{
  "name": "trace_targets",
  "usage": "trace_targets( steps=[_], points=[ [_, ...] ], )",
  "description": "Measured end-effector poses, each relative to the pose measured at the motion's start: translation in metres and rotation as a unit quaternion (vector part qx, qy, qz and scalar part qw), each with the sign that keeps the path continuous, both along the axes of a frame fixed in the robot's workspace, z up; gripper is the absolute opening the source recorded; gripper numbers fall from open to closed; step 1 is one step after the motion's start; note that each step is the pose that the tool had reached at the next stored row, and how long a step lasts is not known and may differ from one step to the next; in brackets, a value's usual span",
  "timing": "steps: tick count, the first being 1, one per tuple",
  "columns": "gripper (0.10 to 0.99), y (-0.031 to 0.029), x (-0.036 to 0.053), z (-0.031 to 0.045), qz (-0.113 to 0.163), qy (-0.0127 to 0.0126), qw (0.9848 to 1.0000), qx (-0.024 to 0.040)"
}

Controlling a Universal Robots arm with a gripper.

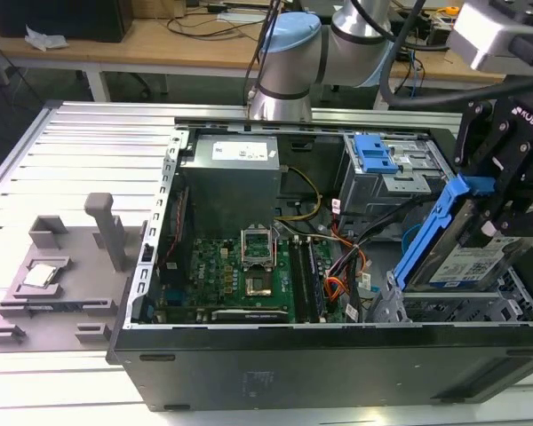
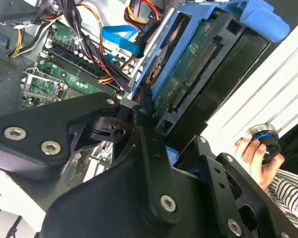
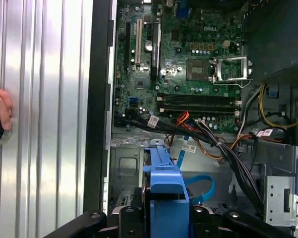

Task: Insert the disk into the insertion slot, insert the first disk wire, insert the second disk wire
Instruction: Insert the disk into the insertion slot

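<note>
Disk (image 1: pixel 466 262) gripped, tilted over the insertion slot (image 1: pixel 426 309)
My gripper (image 1: pixel 496 217) is clamped on the disk, which hangs steeply tilted with its blue carrier edge up, just above the slot at the exterior view's right end of the open computer case (image 1: pixel 249 373), not inserted.
</note>
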State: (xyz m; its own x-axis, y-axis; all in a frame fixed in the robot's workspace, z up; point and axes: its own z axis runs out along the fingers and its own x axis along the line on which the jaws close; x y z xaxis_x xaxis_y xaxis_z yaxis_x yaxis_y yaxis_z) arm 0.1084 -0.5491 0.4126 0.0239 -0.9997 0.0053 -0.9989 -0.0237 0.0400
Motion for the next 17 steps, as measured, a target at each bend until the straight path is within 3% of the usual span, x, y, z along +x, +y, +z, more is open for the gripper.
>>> trace_targets(
  steps=[9,15,17],
  points=[
    [0.361,0.0000,0.0000,-0.0172,0.000,0.0003,1.0000,-0.0001],
    [0.361,0.0000,0.0001,-0.0183,0.000,0.0001,1.0000,-0.0001],
    [0.435,0.0000,0.0001,-0.0183,0.000,0.0002,1.0000,-0.0001]
  ],
)
